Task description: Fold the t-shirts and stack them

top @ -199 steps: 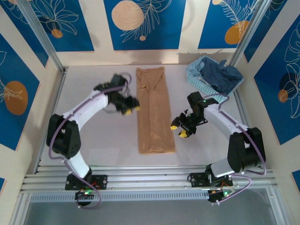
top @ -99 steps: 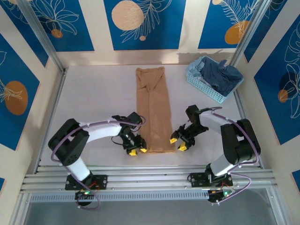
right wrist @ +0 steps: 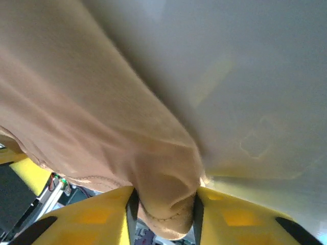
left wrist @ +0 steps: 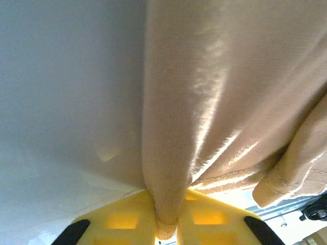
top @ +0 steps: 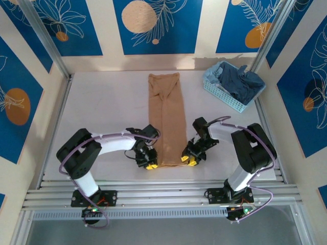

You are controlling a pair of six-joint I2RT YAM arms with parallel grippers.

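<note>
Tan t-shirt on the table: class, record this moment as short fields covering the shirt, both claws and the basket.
Tan t-shirt: folded into a long strip, flat on the table
Left claw: shut on the strip's near left corner
Right claw: still closing on the strip's near right corner
Basket: far right corner, holding the blue t-shirt
Stage: crosswise fold not yet made

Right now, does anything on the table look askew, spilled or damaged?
Nothing damaged or spilled. The tan t-shirt lies in a straight strip, near left corner pinched by the left gripper, the right gripper still closing on the near right corner. Only the basket sits askew at the far right, the blue t-shirt heaped loosely inside.
</note>
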